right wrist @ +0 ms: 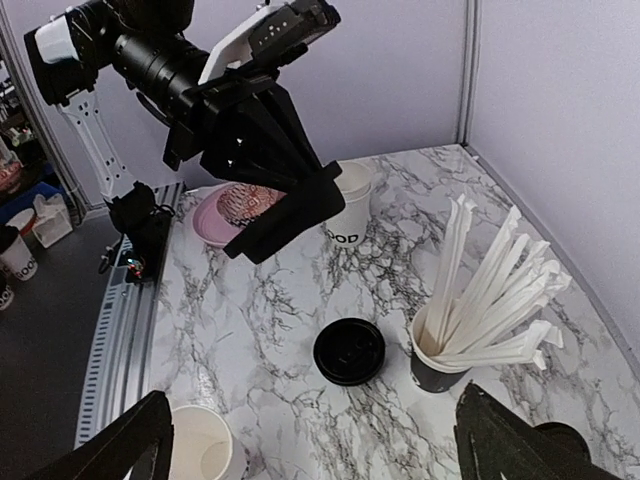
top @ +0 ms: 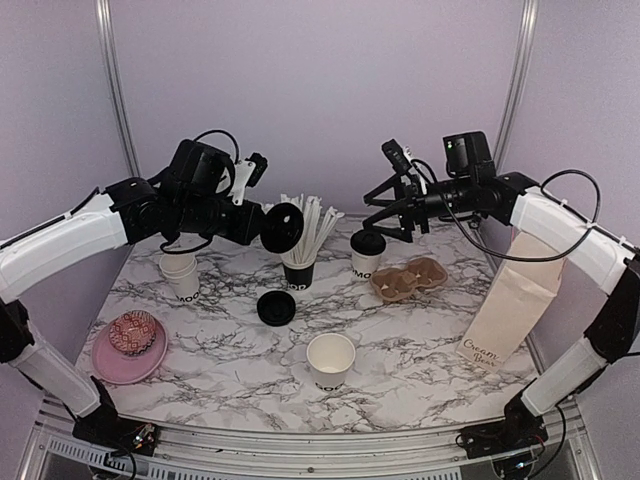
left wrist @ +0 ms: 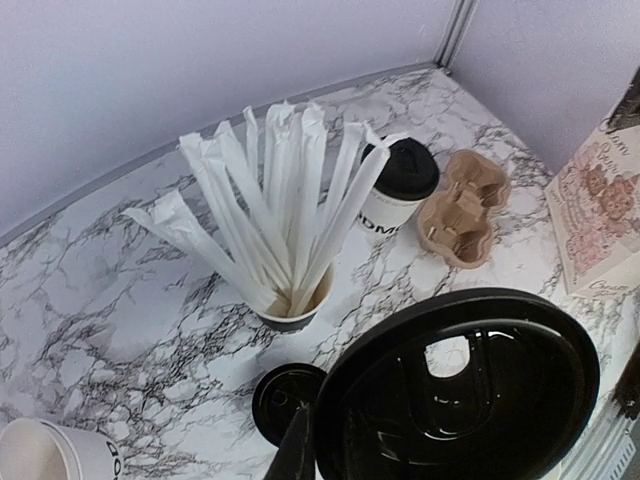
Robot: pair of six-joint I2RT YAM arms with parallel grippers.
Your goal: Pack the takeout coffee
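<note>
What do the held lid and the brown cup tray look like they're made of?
The held lid: likely thin plastic, glossy black; it shows bright reflections. The cup tray: looks like moulded paper pulp, matte brown, with soft rounded edges.

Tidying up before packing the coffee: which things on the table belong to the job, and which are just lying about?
Job: lidded cup, lid in left pincer, cup carrier, paper bag.
Lying about: straws, pink plate, stacked cups.
</note>
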